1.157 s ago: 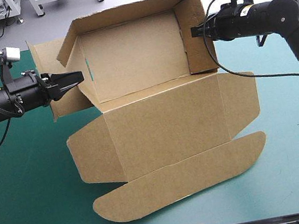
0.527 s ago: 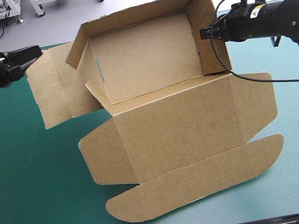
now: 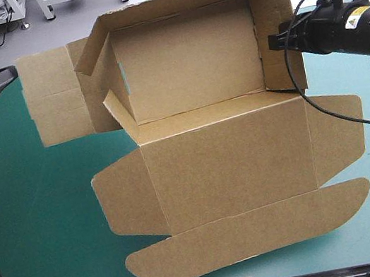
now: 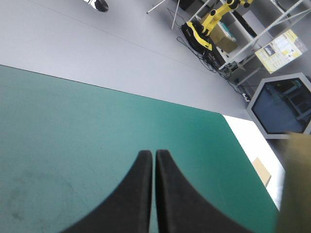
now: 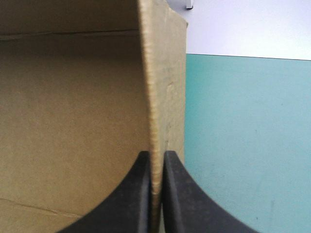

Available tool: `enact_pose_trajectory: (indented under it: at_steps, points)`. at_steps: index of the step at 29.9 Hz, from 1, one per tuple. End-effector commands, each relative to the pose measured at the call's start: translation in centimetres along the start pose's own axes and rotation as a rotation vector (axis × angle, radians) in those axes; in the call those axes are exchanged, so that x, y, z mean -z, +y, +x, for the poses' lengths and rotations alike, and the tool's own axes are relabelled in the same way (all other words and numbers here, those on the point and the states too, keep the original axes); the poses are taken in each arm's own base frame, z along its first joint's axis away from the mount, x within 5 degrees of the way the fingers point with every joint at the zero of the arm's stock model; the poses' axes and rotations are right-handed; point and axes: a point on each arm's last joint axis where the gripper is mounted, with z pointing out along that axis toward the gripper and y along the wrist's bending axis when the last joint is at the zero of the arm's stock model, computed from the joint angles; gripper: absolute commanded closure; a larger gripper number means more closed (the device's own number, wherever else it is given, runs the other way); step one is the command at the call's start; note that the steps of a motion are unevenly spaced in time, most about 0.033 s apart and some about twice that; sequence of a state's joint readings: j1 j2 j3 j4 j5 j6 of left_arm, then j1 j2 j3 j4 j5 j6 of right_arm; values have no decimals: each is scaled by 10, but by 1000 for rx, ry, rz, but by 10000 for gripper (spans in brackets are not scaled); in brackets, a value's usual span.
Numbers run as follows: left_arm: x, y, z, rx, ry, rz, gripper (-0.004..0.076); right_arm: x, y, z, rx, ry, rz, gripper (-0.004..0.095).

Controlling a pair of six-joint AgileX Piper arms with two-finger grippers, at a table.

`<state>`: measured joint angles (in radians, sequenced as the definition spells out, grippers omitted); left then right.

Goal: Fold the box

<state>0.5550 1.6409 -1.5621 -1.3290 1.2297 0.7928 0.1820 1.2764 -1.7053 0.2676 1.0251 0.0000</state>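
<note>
There is one brown box point(image 3: 227, 156), a cut sheet of board that is partly set up, over the middle of the tabletop and its teal-green cover point(image 3: 36, 229). Nearest lies a long rounded flap point(image 3: 251, 231). Behind it is the flat lid with one small ear at each side. Farthest is the open tray point(image 3: 190, 66), with its walls raised.

The whole sheet runs from the near edge toward the far edge, but the long side of the tray runs across, from one pair of jaws to the other. On the side of the left jaws, one loose panel point(image 3: 56, 97) spreads outward and reaches close to them.

The right jaws are clenched on the end wall point(image 5: 163, 97) of the tray. The board stands upright between their two black fingers point(image 5: 138, 194), and the inside of the tray opens beside them.

The left jaws are pressed together and grasp nothing. Their two fingers point(image 4: 131, 194) meet over bare cover, apart from the box, and only a strip of brown board point(image 4: 296, 184) shows beside them.
</note>
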Motion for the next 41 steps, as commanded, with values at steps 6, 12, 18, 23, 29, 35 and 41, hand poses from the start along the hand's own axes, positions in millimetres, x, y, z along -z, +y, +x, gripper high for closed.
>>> enact_pose_trajectory:
  at_steps: [6, 12, 18, 23, 29, 35, 41]
  points:
    - [4, 11, -8, 47, -52, 94, 712, 36, 7, -11, -28, -151, 1, 921]
    - [-6, 9, -5, 54, -24, 112, 712, 36, 8, -15, -39, -192, -11, 921]
    - [-37, -15, 5, 41, 49, 195, 712, 28, 7, -20, -50, -222, -19, 921]
    - [-62, -39, 15, 20, 111, 272, 712, 11, 5, -20, -73, -186, -40, 921]
    - [-61, -68, 17, -32, 121, 312, 712, -4, 1, -20, -78, -159, -33, 921]
    - [-56, -97, 19, -88, 120, 352, 712, -23, -3, -19, -90, -123, -28, 921]
    - [-62, -119, 28, -122, 158, 394, 712, -36, -5, -18, -96, -99, -37, 921]
